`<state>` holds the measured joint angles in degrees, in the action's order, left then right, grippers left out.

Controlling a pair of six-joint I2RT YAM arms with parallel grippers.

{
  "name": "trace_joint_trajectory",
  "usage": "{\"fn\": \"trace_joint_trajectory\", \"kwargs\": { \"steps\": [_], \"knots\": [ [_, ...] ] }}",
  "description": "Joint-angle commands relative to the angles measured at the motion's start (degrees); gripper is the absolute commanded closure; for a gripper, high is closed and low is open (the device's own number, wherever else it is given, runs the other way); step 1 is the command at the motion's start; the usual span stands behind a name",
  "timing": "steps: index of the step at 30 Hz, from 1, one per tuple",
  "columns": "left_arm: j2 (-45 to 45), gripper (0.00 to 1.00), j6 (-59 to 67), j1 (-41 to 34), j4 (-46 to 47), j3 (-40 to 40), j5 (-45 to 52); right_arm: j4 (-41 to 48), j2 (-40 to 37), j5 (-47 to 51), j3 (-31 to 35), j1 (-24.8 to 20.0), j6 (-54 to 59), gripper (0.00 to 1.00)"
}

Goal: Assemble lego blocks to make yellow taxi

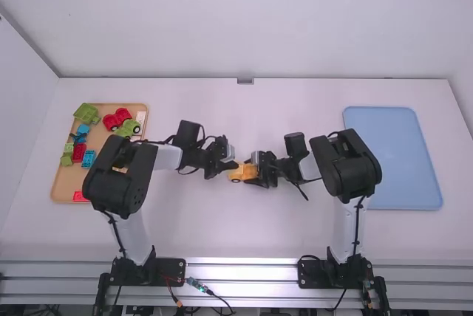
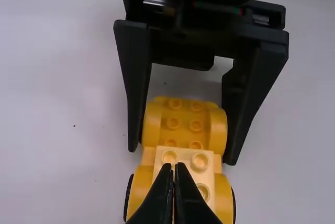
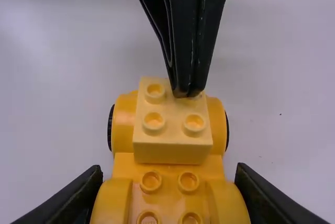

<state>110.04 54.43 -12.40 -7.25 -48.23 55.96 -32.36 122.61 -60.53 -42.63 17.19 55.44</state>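
The left gripper [image 2: 175, 167], fingers pressed together and empty, has its tips on one end of the pale block [image 3: 172, 149], over a corner stud. A push there, away from the block's middle, could seat that end and lift the other, leaving it cocked; I cannot tell whether it is fully down. Tips sliding off the round stud could also nudge it askew. The block sits on the yellow car [image 3: 170, 198], at the middle of the table [image 1: 244, 235], well in from its edges. Having wheels, the car could roll if its hold slackens. The right gripper [image 3: 169, 170] holds it by both sides at the other end; an uneven release could twist it.

The wooden tray [image 1: 65, 184], near the table's left edge, holds green bricks [image 1: 67, 155] by its left edge, a red brick [image 1: 79, 153] and a blue brick [image 1: 88, 159] beside them, a green car [image 1: 87, 114] at its far left corner, and a red car [image 1: 117, 118] and pale piece [image 1: 141, 117] towards its far right corner. The blue tray [image 1: 392, 157], near the table's right edge, looks empty.
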Motion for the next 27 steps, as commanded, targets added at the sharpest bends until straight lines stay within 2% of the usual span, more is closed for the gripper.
{"fn": "trace_joint_trajectory", "kwargs": {
  "steps": [1, 8, 14, 19, 27],
  "knots": [
    [2.44, 0.98, 3.55, -1.88, 3.10, -0.24, -2.95, -0.02, 0.98, -1.11, 0.20, 0.42, -0.02, 0.40],
    [2.66, 0.98, 2.96, -5.35, 5.11, -0.35, -10.47, 0.90, 0.98, -1.16, -0.61, 0.42, -0.07, 0.40],
    [3.19, 0.98, 1.67, -4.87, 5.22, 1.11, -15.65, 4.61, 0.98, -1.14, -3.02, 0.44, 0.13, 0.41],
    [3.19, 0.98, 1.78, -5.20, 5.25, 2.29, -19.47, 4.15, 0.98, -1.20, -2.95, -0.09, 1.31, 0.41],
    [3.17, 0.98, 1.84, -5.16, 5.03, 2.40, -18.62, 4.39, 0.98, -3.37, -2.40, -1.95, 1.77, 0.41]
  ]
}}
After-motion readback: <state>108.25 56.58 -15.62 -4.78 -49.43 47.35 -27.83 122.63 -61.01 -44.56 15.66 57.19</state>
